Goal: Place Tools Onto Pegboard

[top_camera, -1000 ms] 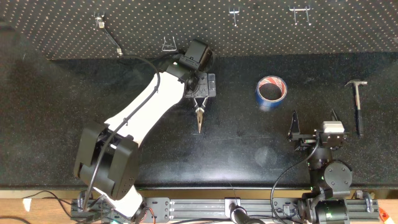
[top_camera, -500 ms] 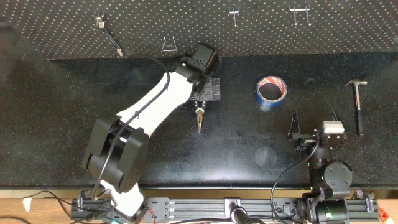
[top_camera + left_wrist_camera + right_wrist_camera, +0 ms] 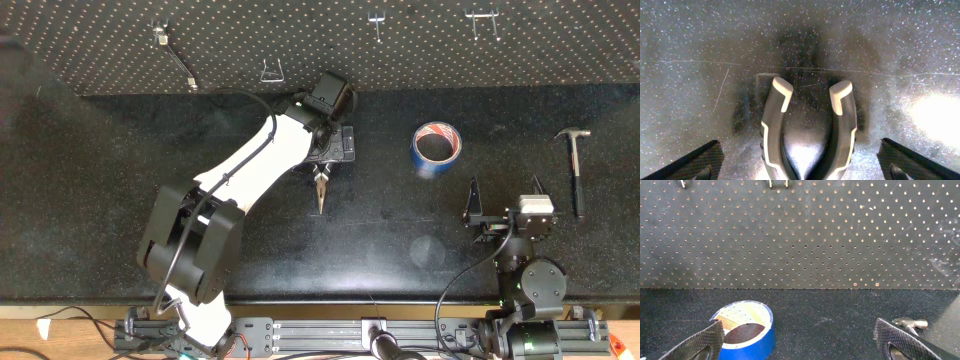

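While the left gripper spreads wide over the pliers, the right gripper gapes empty.

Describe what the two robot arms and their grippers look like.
The left arm has a long white link between bulky black joint housings, with a black cable along it. The right arm is mostly black, with rounded joints, a small white block by the right gripper and a looping black cable. Both grippers' fingers are dark, with a carbon-fibre weave.
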`<state>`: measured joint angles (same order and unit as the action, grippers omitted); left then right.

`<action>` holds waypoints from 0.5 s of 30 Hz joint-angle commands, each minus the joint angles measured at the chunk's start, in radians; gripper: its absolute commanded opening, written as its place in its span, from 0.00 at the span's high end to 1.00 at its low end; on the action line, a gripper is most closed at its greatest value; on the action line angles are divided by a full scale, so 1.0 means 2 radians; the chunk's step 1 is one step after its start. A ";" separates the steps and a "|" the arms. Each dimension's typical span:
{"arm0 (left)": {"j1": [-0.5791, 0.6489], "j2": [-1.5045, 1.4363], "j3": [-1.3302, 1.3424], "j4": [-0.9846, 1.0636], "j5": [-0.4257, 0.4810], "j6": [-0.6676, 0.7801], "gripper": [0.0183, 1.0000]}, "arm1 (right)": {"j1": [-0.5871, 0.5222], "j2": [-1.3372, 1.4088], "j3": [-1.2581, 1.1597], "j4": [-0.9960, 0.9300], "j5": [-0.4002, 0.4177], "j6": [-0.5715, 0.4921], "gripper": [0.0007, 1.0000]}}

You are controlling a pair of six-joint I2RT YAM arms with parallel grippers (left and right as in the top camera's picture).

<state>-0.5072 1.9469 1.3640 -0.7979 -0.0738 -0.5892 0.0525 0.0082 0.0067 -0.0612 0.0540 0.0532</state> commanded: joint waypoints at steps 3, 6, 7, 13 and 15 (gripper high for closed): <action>-0.002 0.013 0.008 0.001 -0.001 -0.006 0.00 | -0.003 -0.003 -0.001 -0.003 0.006 -0.007 0.02; -0.002 0.013 0.008 0.001 -0.001 -0.006 0.00 | -0.003 -0.003 -0.001 -0.003 0.006 -0.007 0.02; -0.002 0.013 0.007 0.001 -0.001 -0.006 0.00 | -0.003 -0.003 -0.001 -0.003 0.006 -0.007 0.02; -0.002 0.019 0.005 -0.001 0.002 -0.006 0.00 | -0.003 -0.003 -0.001 -0.003 0.006 -0.007 0.02; -0.002 0.019 0.005 -0.002 0.000 -0.003 0.00 | -0.003 -0.003 -0.001 -0.003 0.006 -0.007 0.02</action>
<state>-0.5072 1.9678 1.3640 -0.7986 -0.0738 -0.5888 0.0525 0.0082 0.0067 -0.0612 0.0540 0.0532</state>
